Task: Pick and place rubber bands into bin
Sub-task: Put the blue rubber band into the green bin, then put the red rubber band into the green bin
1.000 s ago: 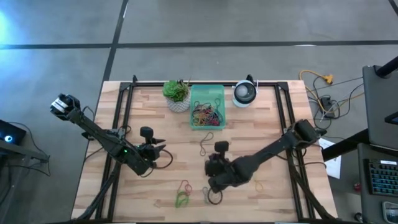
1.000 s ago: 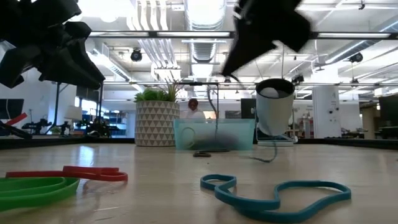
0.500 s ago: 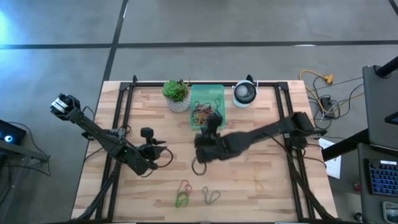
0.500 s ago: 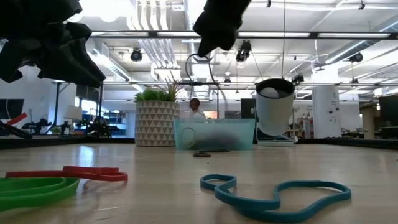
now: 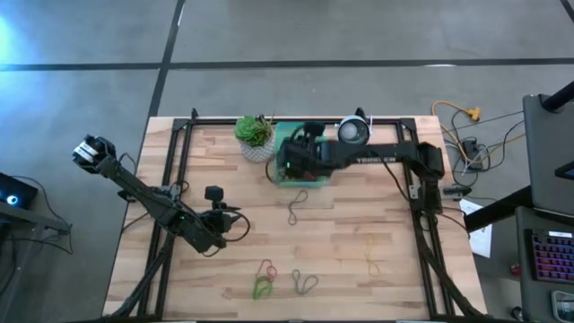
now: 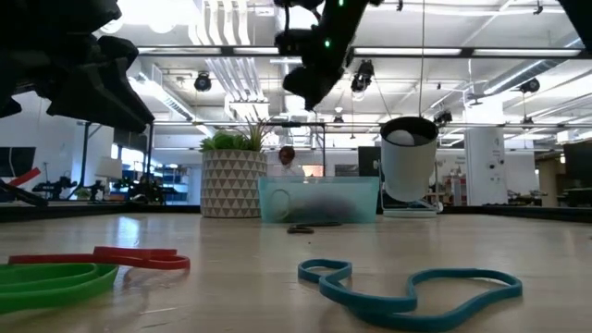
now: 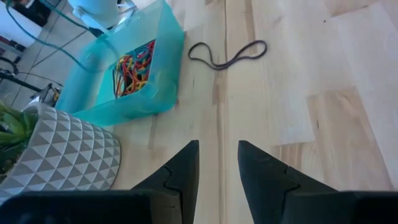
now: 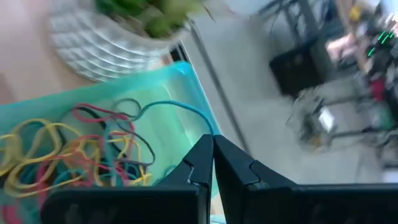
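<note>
the right gripper (image 8: 211, 146) hung over the bin (image 5: 299, 154), which sat at the table's twelve o'clock edge, its fingers pressed together on a thin teal rubber band (image 8: 171, 107) trailing into the pile (image 7: 132, 67) already inside. the left gripper (image 7: 217, 162) waited toward eight o'clock, fingers spread and empty. several loose bands (image 5: 297, 206) were left on the boards, most near six o'clock.

A grey concrete floor (image 5: 81, 54) crossed by dark seams surrounds the pale wooden counter (image 5: 359, 224), while beyond it an open hall shows white ceiling ducts (image 6: 227, 65), bright strip lights and a white pillar (image 6: 483, 166)
</note>
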